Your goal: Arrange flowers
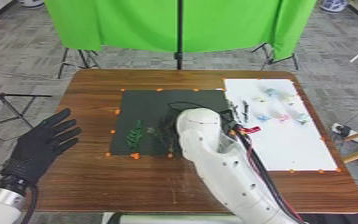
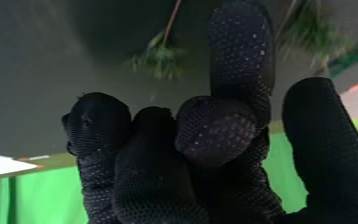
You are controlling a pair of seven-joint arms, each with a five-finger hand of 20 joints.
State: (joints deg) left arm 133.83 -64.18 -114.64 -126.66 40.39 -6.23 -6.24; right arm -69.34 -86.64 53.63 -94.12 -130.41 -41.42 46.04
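Note:
In the head view my left hand point(image 1: 44, 142) is open beside the table's left edge, away from the flowers. My right hand point(image 1: 169, 123) is over the dark mat point(image 1: 149, 102), largely hidden behind its forearm. A green leafy sprig point(image 1: 135, 138) lies on the mat's left part. Small pale flowers, among them a blue one point(image 1: 264, 118) and a pink one point(image 1: 283, 118), lie on the white sheet point(image 1: 291, 150). In the right wrist view my right hand point(image 2: 233, 135) is closed, fingers curled, one straighter; leafy stems point(image 2: 158, 59) and green foliage point(image 2: 316, 31) lie beyond.
The brown table point(image 1: 95, 187) has orange marks around the mat and sheet. A small red item point(image 1: 249, 129) and dark thin pieces point(image 1: 244, 111) are near the sheet's left edge. A green cloth point(image 1: 122, 25) hangs behind the table, with a black stand point(image 1: 179, 57).

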